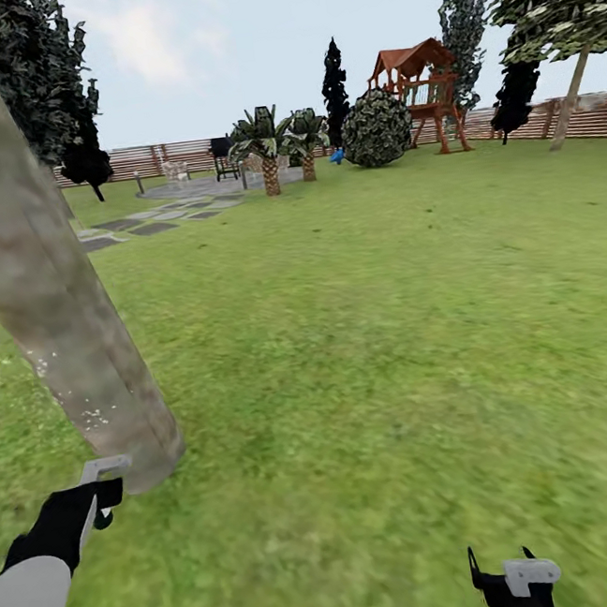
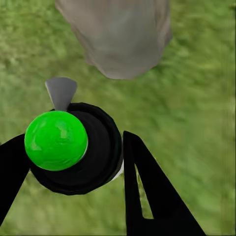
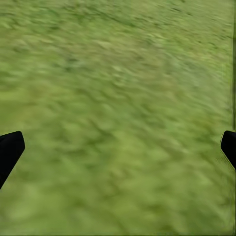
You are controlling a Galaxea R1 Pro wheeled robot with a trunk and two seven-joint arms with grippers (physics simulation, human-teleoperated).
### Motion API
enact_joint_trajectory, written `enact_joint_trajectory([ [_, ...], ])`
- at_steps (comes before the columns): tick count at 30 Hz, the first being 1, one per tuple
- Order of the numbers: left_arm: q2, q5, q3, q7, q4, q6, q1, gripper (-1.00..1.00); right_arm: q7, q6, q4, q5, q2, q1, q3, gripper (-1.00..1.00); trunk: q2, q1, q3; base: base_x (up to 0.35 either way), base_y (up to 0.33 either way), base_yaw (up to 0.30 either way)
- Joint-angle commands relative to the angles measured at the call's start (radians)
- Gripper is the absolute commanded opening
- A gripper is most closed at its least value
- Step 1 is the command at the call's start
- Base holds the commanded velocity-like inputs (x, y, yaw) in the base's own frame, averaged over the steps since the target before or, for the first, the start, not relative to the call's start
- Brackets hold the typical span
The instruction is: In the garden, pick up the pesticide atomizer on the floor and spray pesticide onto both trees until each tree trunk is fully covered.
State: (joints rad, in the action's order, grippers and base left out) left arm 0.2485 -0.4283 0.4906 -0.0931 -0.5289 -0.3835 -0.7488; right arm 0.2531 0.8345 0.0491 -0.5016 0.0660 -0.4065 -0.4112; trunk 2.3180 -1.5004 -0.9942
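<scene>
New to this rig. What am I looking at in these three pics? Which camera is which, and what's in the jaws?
It is a simulated two-armed wheeled robot on a garden lawn. The big picture comes from its head camera, looking forward and down; the other two come from cameras near each gripper, looking along its jaws.

The left gripper holds the pesticide atomizer, a dark cylinder seen from above. Its top dot shows green here, and a grey nozzle points toward the base of the tree trunk close in front.

The right gripper is open, over bare grass.

Farther off stand palms, a round shrub, a wooden play tower and a fence.
</scene>
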Motion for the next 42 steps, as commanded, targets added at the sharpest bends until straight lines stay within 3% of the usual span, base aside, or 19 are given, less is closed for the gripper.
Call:
enact_joint_trajectory([
  [1,-0.016,-0.007,0.0,0.0,-0.008,0.0,-0.002,-1.0,0.0,0.0,0.0,0.0,0.0,0.0,0.0,1.0,0.0,0.0,0.0,0.002,-0.273,0.006],
  [3,-0.038,-0.009,0.0,0.0,-0.023,0.0,-0.004,-1.0,0.0,0.0,0.0,0.0,0.0,0.0,0.0,1.0,0.0,0.0,0.0,0.001,-0.273,0.109],
  [5,-0.041,-0.008,-0.001,-0.001,-0.035,-0.003,-0.005,-1.0,0.0,0.0,0.0,0.0,0.0,0.0,0.0,1.0,0.0,0.0,0.0,0.0,-0.273,0.222],
  [13,-0.005,-0.005,0.011,-0.003,-0.114,-0.01,-0.004,-1.0,0.0,0.0,0.0,0.0,0.001,0.0,0.0,1.0,0.0,0.0,0.0,0.107,-0.262,0.173],
  [15,-0.074,-0.005,0.002,-0.002,-0.118,-0.017,-0.044,-1.0,0.0,0.0,0.0,0.0,0.0,0.0,0.0,1.0,0.0,0.0,0.0,0.219,-0.209,0.112],
  [16,-0.079,-0.006,0.001,-0.002,-0.118,-0.022,-0.055,-1.0,0.0,0.0,0.0,0.0,0.0,0.0,0.0,1.0,0.0,0.0,0.0,0.245,-0.186,0.242],
  [24,-0.051,-0.008,0.005,-0.004,-0.198,-0.056,-0.066,-1.0,0.0,0.0,0.0,0.0,0.0,0.0,0.0,1.0,0.0,0.0,0.0,0.293,-0.127,0.274],
  [29,-0.116,-0.01,-0.002,-0.003,-0.204,-0.057,-0.073,-1.0,0.0,0.0,0.0,0.0,0.0,0.0,0.0,1.0,0.0,0.0,0.0,0.284,-0.143,0.278],
  [31,-0.11,-0.008,0.004,-0.003,-0.204,-0.057,-0.074,-1.0,0.0,0.0,0.0,0.0,0.0,0.0,0.0,1.0,0.0,0.0,0.0,0.273,0.019,0.278],
  [35,-0.069,-0.007,0.007,-0.007,-0.204,-0.057,-0.064,-1.0,0.0,0.0,0.0,0.0,0.0,0.0,0.0,1.0,0.0,0.0,0.0,0.168,0.152,0.278],
  [39,-0.086,-0.01,-0.002,-0.003,-0.204,-0.058,-0.073,-1.0,0.0,0.0,0.0,0.0,0.0,0.0,0.0,1.0,0.0,0.0,0.0,0.014,0.016,0.278],
  [41,-0.113,-0.009,-0.019,-0.004,-0.205,-0.114,-0.095,-1.0,0.0,0.0,0.0,0.0,0.0,0.0,0.0,1.0,0.0,0.0,0.0,0.001,0.001,0.278],
  [42,-0.119,-0.009,-0.045,-0.007,-0.205,-0.143,-0.108,-1.0,0.0,0.0,0.0,0.0,0.0,0.0,0.0,1.0,0.0,0.0,0.0,0.0,0.0,0.278],
])
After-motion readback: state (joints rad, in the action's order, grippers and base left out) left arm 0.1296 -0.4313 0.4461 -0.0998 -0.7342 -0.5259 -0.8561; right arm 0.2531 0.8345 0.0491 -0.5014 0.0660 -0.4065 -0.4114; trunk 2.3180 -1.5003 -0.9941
